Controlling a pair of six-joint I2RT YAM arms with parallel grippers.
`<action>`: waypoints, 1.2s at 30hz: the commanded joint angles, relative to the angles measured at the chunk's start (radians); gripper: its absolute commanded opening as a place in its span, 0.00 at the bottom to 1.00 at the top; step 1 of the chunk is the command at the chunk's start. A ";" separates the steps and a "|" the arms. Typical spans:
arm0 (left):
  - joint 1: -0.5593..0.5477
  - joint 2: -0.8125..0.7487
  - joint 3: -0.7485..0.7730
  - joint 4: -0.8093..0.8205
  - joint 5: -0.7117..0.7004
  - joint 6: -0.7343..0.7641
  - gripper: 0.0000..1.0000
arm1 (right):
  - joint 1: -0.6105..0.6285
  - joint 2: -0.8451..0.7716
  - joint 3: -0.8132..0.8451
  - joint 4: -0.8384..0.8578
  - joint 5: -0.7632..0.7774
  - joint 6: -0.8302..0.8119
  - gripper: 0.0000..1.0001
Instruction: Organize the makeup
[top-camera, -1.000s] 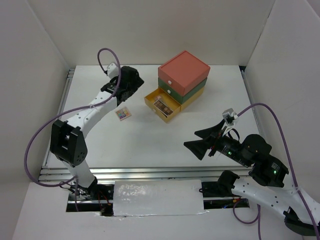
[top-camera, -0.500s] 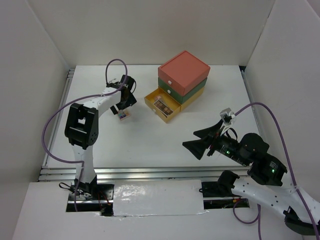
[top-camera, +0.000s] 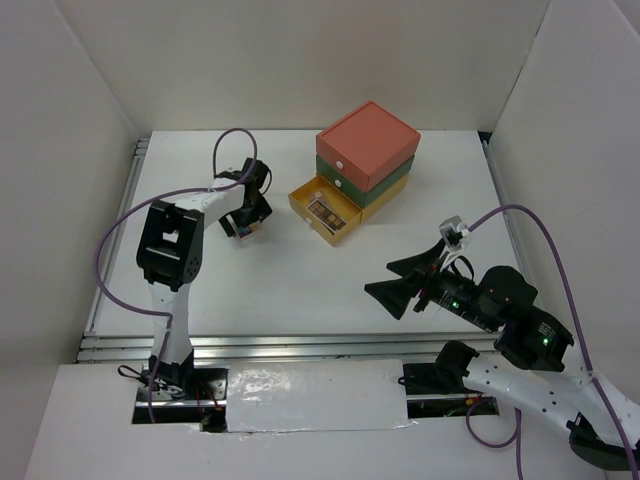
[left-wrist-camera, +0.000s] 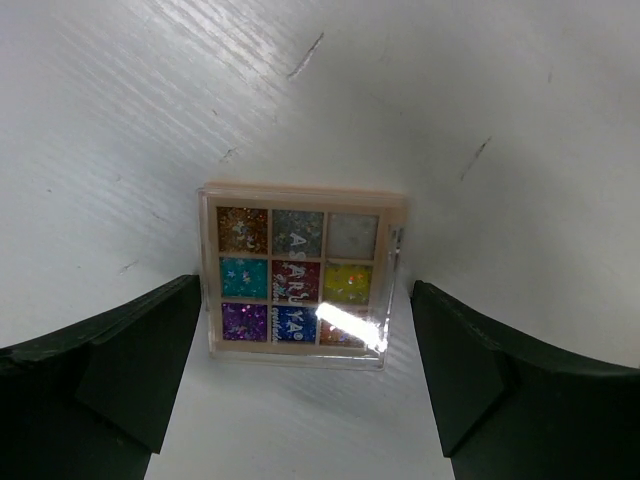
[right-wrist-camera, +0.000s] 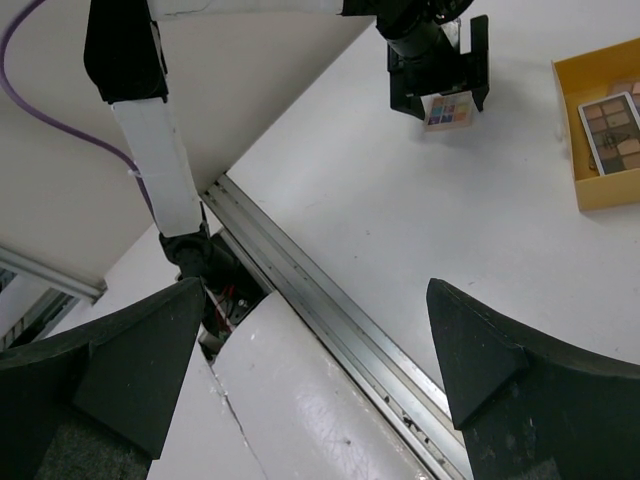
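A small square multicolour palette (left-wrist-camera: 298, 275) lies flat on the white table. My left gripper (left-wrist-camera: 305, 290) is open and hangs right over it, one finger on each side, neither touching it. In the top view the left gripper (top-camera: 245, 226) covers most of that palette. The right wrist view shows the palette (right-wrist-camera: 448, 110) between the left gripper's fingers. A narrow brown eyeshadow palette (top-camera: 325, 211) lies in the open yellow drawer (top-camera: 300, 207). My right gripper (top-camera: 388, 281) is open and empty, held above the table's near right part.
The stacked box (top-camera: 367, 148) with an orange top, green middle and yellow bottom drawer stands at the back centre. White walls close in the table on three sides. A metal rail (top-camera: 300, 345) runs along the near edge.
The left arm has folded back and its gripper has come down from the back left onto the multicolour palette, now straddling it. The right arm has stayed still.
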 joint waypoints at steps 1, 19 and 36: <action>0.004 0.037 -0.001 -0.008 0.006 0.003 0.99 | 0.006 -0.001 -0.003 0.032 0.000 -0.021 1.00; -0.083 -0.253 -0.125 0.153 0.105 0.002 0.28 | 0.005 0.008 -0.006 0.042 0.000 -0.023 1.00; -0.235 -0.210 -0.119 0.674 0.273 -0.186 0.50 | 0.006 -0.002 0.016 0.026 0.008 -0.015 1.00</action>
